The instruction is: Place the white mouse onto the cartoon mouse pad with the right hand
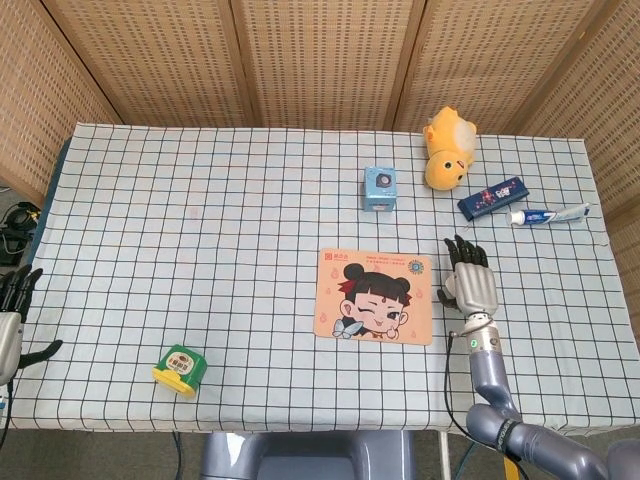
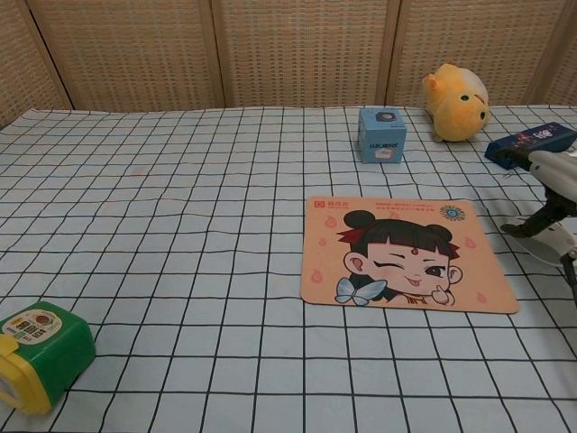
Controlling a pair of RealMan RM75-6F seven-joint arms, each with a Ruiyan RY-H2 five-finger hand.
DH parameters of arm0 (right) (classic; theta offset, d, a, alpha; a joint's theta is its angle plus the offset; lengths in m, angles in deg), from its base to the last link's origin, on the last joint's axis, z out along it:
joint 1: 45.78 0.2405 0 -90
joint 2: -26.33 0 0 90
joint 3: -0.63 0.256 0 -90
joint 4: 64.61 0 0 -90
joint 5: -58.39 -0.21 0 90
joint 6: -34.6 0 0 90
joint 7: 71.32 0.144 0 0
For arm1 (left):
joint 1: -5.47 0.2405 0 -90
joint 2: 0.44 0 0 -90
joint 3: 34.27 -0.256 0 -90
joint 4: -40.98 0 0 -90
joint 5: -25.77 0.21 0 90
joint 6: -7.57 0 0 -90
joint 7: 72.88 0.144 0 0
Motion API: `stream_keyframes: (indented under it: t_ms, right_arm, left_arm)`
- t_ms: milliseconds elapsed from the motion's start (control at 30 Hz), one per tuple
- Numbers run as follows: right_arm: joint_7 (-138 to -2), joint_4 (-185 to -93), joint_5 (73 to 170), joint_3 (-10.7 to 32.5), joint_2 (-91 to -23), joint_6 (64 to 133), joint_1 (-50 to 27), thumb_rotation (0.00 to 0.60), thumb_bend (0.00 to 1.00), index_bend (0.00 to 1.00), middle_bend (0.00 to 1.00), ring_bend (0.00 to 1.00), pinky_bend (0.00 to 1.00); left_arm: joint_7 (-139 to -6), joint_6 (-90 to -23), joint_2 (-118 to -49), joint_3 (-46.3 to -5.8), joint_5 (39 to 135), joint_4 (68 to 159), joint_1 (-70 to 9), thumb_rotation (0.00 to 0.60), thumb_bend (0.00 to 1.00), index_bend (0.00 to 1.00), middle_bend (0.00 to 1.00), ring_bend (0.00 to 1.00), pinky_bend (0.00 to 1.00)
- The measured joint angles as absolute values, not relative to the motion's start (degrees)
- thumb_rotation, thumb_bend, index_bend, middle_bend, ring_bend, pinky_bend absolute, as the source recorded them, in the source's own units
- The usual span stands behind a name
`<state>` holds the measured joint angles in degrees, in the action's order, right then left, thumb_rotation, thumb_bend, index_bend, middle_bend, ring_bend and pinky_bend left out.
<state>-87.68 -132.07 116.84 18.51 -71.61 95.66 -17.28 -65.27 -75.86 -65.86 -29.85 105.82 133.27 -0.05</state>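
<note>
The cartoon mouse pad [image 1: 373,296] [image 2: 406,254] lies flat at the table's middle right. Just right of it my right hand [image 1: 470,280] [image 2: 554,180] lies over the white mouse [image 2: 546,242], fingers stretched forward, thumb by the mouse's left side. The mouse still sits on the cloth; the head view hides it under the hand, and the chest view shows only its lower edge. My left hand [image 1: 10,325] hangs off the table's left edge with fingers apart and nothing in it.
A green and yellow container [image 1: 180,369] [image 2: 41,354] stands front left. Behind the pad are a small blue box [image 1: 380,188] [image 2: 382,134], a yellow plush [image 1: 448,148] [image 2: 458,101], a dark blue box [image 1: 492,198] [image 2: 530,144] and a toothpaste tube [image 1: 548,215].
</note>
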Motion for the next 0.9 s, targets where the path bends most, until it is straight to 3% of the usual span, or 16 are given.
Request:
stream_keyframes:
  t_ms: [900]
  right_arm:
    - [-91.4,-122.8,110.9,19.5,-75.8,93.6,-14.3,0.600,0.44,0.00,0.00,0.00,0.00]
  left_arm:
    - [-65.4,-75.3,-66.3,-29.7,105.2,132.6,-0.4,0.600,0.00,0.00,0.00,0.00,0.00]
